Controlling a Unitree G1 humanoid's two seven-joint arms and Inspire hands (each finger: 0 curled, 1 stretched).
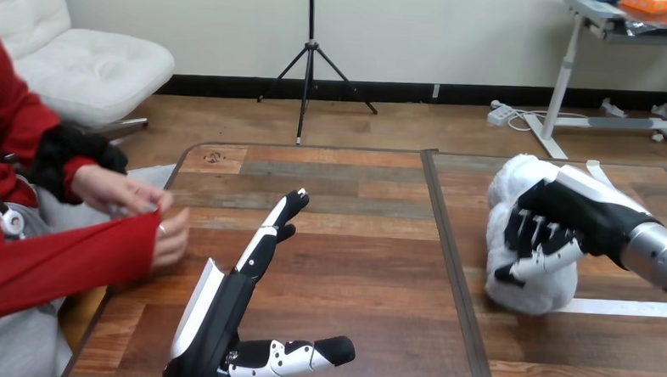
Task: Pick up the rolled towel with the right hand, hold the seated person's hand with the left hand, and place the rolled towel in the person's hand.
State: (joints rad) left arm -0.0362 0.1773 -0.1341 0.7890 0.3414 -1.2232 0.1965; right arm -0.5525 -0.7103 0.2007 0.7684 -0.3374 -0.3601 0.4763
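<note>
Rolled towel, white, plush and bulky, is gripped by the curled right hand; left hand is spread flat, holding nothing.

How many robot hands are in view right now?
2. The left robot hand is open, low at left; the right robot hand is curled round the rolled towel at right.

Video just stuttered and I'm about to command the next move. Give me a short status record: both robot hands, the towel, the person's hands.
left hand: open, fingers straight, stretched forward over the table, holding nothing
right hand: fingers curled round the rolled towel
rolled towel: white, over the right part of the table; cannot tell if lifted or resting
person's hands: at the table's left edge, one at the other arm's red sleeve, apart from the left hand
handover: not yet done
</note>
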